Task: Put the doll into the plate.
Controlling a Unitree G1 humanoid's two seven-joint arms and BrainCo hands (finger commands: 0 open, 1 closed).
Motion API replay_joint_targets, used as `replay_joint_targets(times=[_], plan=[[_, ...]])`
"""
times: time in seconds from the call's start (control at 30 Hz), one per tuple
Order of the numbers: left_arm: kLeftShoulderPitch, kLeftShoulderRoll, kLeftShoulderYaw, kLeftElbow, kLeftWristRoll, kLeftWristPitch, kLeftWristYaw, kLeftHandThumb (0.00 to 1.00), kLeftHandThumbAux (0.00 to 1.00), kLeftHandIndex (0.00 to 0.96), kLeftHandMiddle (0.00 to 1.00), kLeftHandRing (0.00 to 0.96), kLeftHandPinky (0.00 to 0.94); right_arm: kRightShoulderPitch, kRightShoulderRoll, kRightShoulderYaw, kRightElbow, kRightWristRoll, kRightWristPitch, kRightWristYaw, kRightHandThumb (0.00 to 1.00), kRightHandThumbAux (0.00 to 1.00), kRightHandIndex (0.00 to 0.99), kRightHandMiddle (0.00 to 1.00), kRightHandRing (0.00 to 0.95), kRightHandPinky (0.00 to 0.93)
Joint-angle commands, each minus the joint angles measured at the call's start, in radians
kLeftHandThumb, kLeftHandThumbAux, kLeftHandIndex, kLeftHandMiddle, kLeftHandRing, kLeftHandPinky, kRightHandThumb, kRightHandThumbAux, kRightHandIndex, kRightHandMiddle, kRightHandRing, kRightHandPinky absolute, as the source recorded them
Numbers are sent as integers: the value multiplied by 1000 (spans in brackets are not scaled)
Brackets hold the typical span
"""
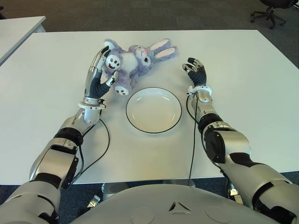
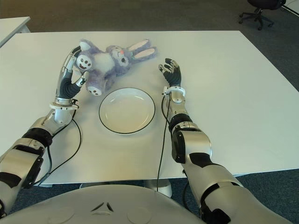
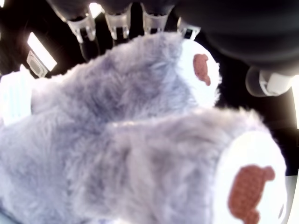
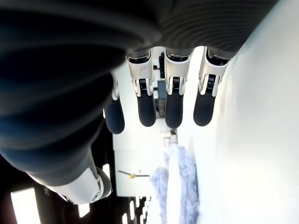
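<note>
A white table (image 1: 243,84) carries everything, with a second table (image 1: 18,28) off to the robot's left and an office chair (image 1: 268,11) on the carpet beyond. Near the middle sits a round white plate (image 1: 153,110) with a thin dark rim, bare inside. Just behind it lies the doll (image 1: 135,60), a fluffy grey-purple rabbit with pink-lined ears, on the table outside the plate. The left hand (image 1: 103,70) is at the doll's feet, its fingers open beside the furry legs. The right hand (image 1: 195,71) shows beside the plate's right, fingers loosely spread and holding nothing. No writing is legible.
</note>
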Motion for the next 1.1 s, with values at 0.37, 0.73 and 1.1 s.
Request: replay_joint_targets(times=[0.37, 0.73, 1.1], plan=[[224, -117, -54, 83, -12, 80, -79, 425, 179, 0, 0, 0, 106, 85, 33, 0, 56, 2, 53, -2, 431, 753, 220, 175, 165, 212], [191, -138, -21, 107, -36, 126, -39, 452, 200, 0, 0, 0, 63, 85, 32, 0, 56, 1, 55, -2, 453, 762, 221, 182, 170, 220], [161, -178, 29, 108, -74, 194, 32, 490, 268, 0, 63, 86, 135, 88, 33, 0, 55, 2, 53, 1, 438, 755, 216, 175, 165, 213]])
